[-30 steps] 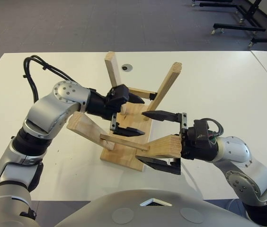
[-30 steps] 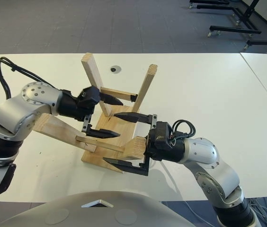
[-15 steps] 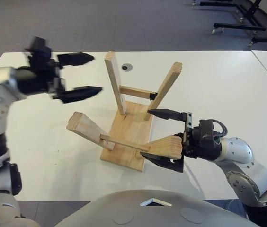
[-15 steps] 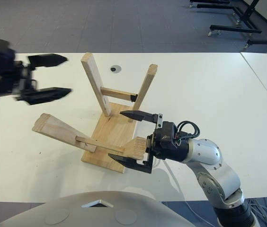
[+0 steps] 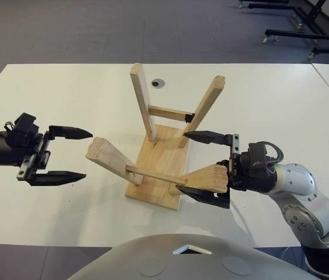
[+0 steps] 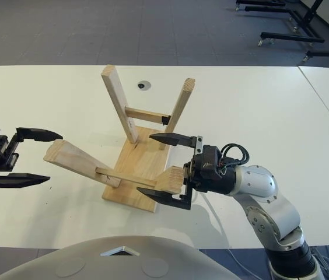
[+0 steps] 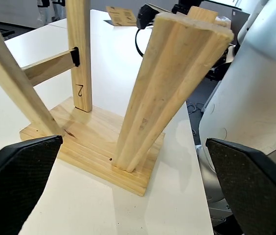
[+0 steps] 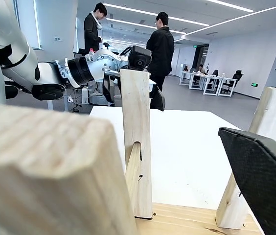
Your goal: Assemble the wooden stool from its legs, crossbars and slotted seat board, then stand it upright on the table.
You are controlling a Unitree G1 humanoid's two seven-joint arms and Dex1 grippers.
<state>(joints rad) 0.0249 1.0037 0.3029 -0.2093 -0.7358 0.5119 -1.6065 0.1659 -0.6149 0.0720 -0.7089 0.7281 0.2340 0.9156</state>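
Left gripper (image 5: 76, 156) wide, clear of the stool (image 5: 156, 169); right gripper (image 5: 182, 163) wide astride its leg (image 5: 208, 178). Squeeze crookedly and you unseat it.

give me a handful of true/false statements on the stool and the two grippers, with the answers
1. The stool is upside down, its seat board flat on the table. True.
2. The left gripper is shut on a leg. False: it is open and apart from the stool, off to its left.
3. The right gripper is open, its fingers either side of the near right leg. True.
4. A loose leg lies on the table. False: all four legs stand in the seat board.
5. A crossbar joins the two far legs. True.
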